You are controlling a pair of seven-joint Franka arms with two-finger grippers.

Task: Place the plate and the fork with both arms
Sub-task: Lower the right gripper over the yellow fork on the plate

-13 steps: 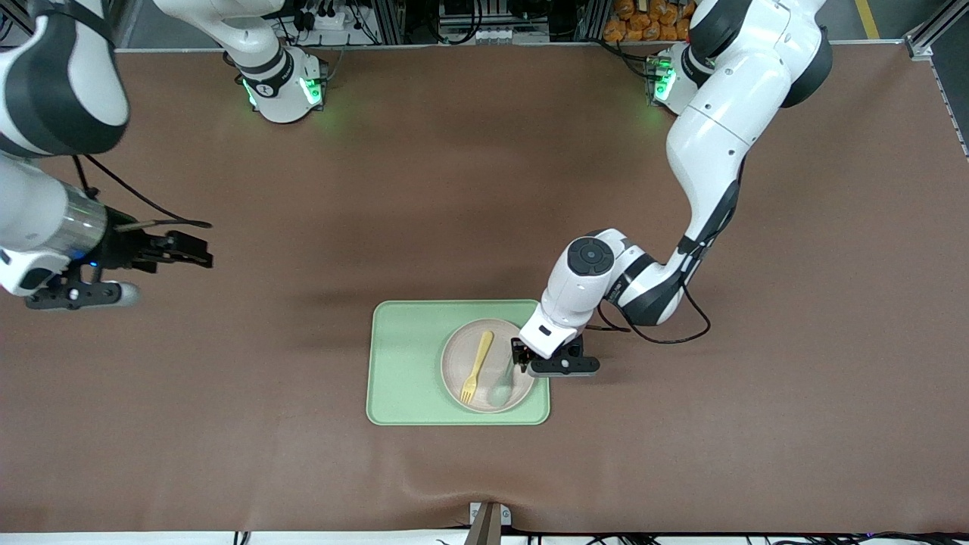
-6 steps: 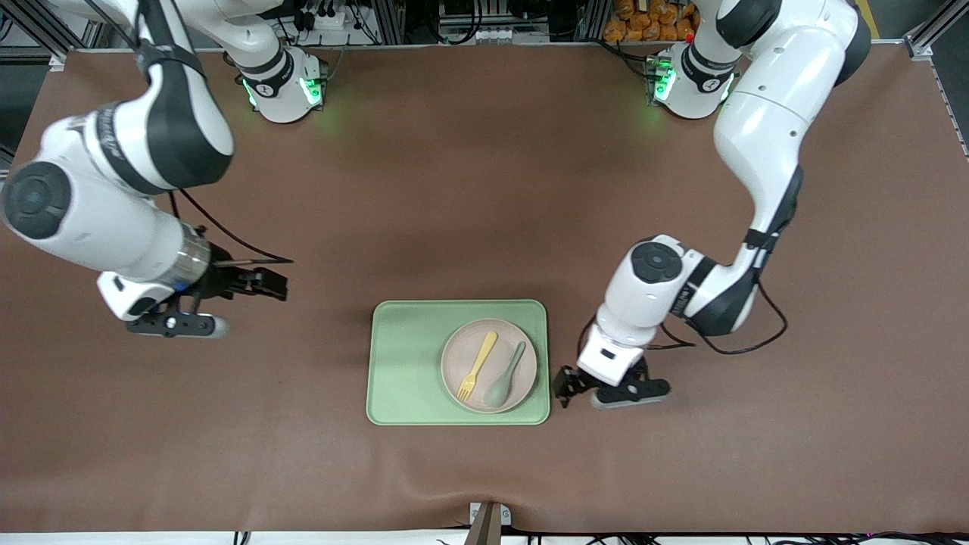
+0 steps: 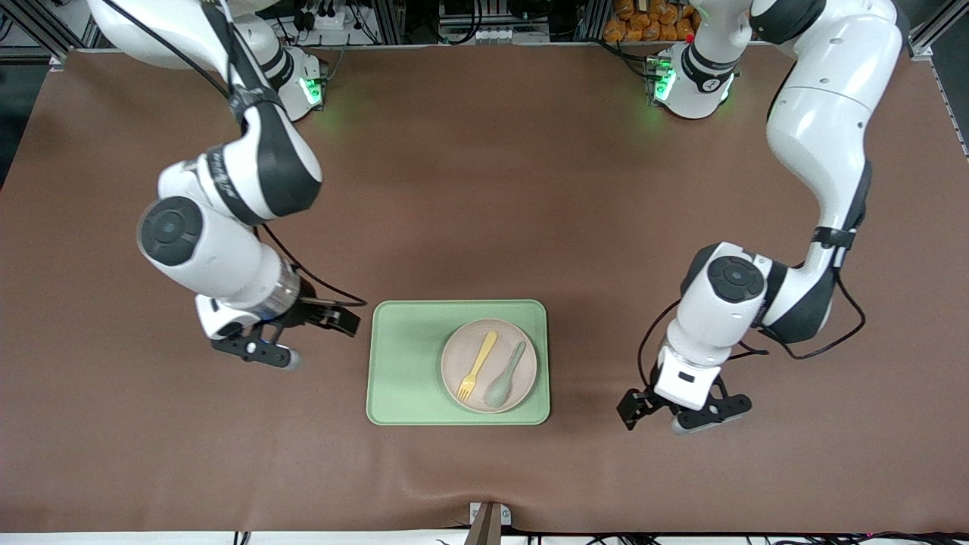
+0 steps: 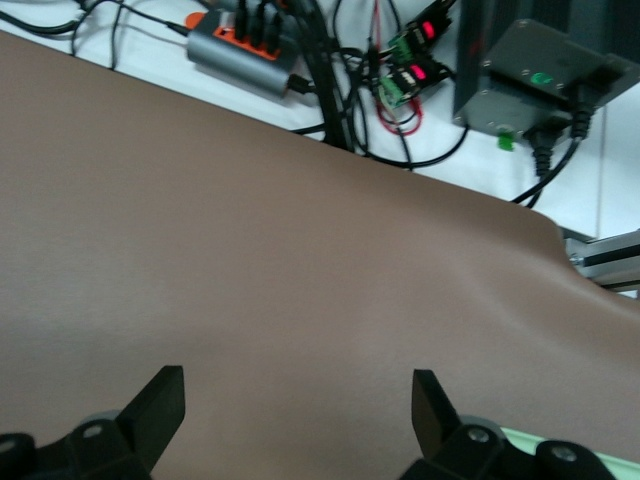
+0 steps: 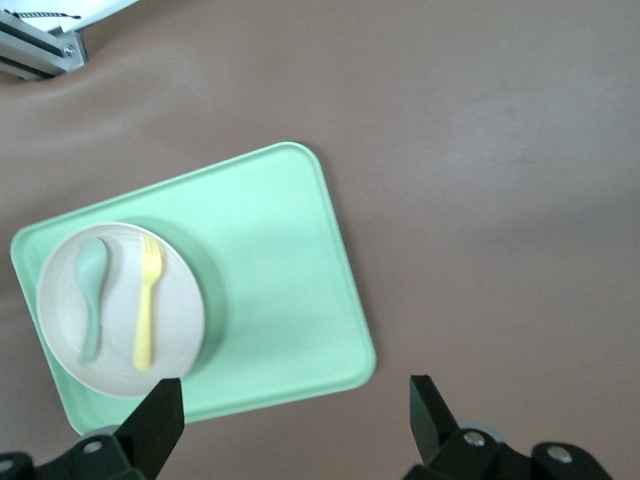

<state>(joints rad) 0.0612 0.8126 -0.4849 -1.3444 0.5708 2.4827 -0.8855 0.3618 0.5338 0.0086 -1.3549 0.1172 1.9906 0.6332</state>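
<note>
The off-white plate [image 3: 489, 350] lies on the light-green tray [image 3: 405, 363], at the part of it toward the left arm's end. On the plate the pale-yellow fork [image 3: 477, 365] rests beside a grey-green spoon [image 3: 506, 375]. My left gripper [image 3: 640, 401] is open and empty over bare table, off the tray toward the left arm's end. My right gripper [image 3: 342, 318] is open and empty by the tray's edge at the right arm's end. The right wrist view shows the tray [image 5: 270, 270], plate [image 5: 120, 350], fork [image 5: 147, 310] and my open right gripper [image 5: 295, 400]. The left wrist view shows my open left gripper [image 4: 295, 400] over table.
The brown table mat [image 3: 484, 189] surrounds the tray on all sides. In the left wrist view, cables and electronics boxes [image 4: 540, 70] lie past the table's edge. Both arm bases [image 3: 689, 83] stand along the edge farthest from the front camera.
My left gripper opened, left the spoon on the plate and drew away toward the left arm's end. My right arm swung in from the table's end to the tray's edge.
</note>
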